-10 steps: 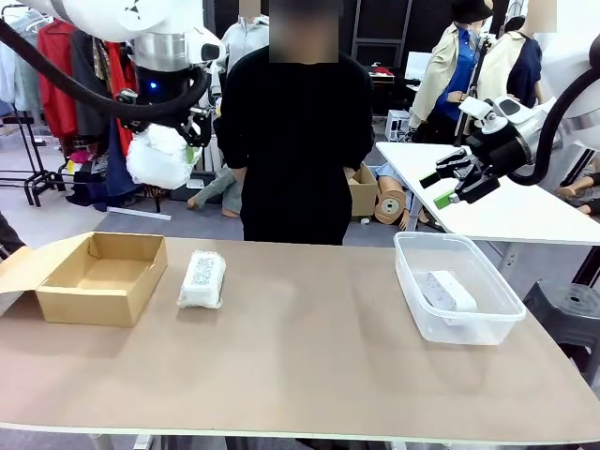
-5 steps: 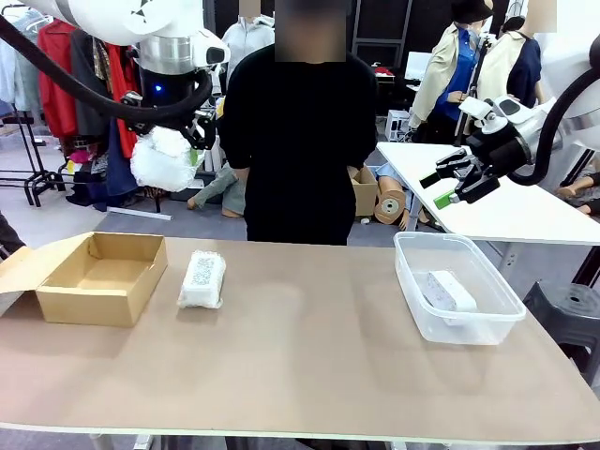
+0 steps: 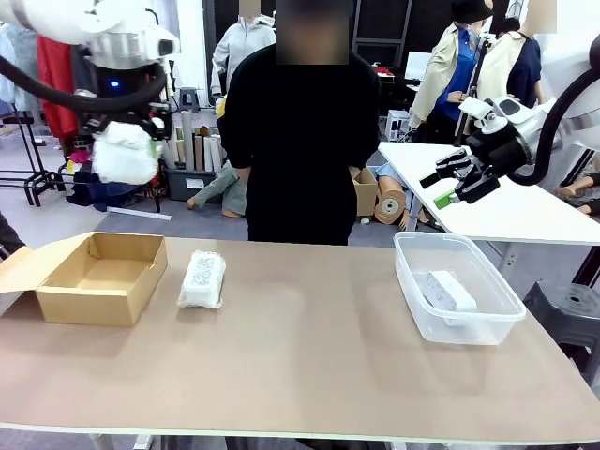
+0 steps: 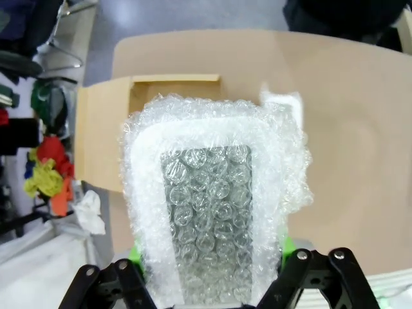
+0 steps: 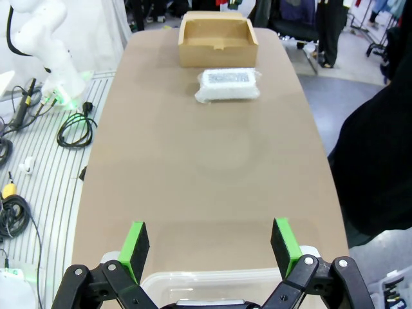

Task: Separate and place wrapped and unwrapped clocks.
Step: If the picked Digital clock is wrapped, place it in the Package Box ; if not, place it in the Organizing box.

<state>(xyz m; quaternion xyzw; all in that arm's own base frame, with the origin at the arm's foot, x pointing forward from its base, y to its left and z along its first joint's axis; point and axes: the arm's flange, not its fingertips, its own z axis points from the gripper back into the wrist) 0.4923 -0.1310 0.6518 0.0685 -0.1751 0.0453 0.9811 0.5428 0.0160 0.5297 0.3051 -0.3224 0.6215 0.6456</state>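
Left jaws pinch one wrapped clock point(image 3: 124, 155) by its end, high over the cardboard box point(image 3: 94, 305) at far left. Squashy bubble wrap could slip, dropping it outside the box. Other wrapped clock point(image 3: 202, 278) lies on the desk point(image 3: 309, 366) beside the box. Bare clock point(image 3: 448, 291) sits in the tub point(image 3: 469, 328). Right jaws are wide open and empty.

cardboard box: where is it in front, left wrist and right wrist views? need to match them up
Front: cardboard box at the left end of the table, flap open to the left.
Left wrist: upper left, partly hidden behind the held wrapped clock.
Right wrist: top centre, at the table's far end.
Shared landmark: the wrapped clock lying on the table beside the box; just below the box in the right wrist view.
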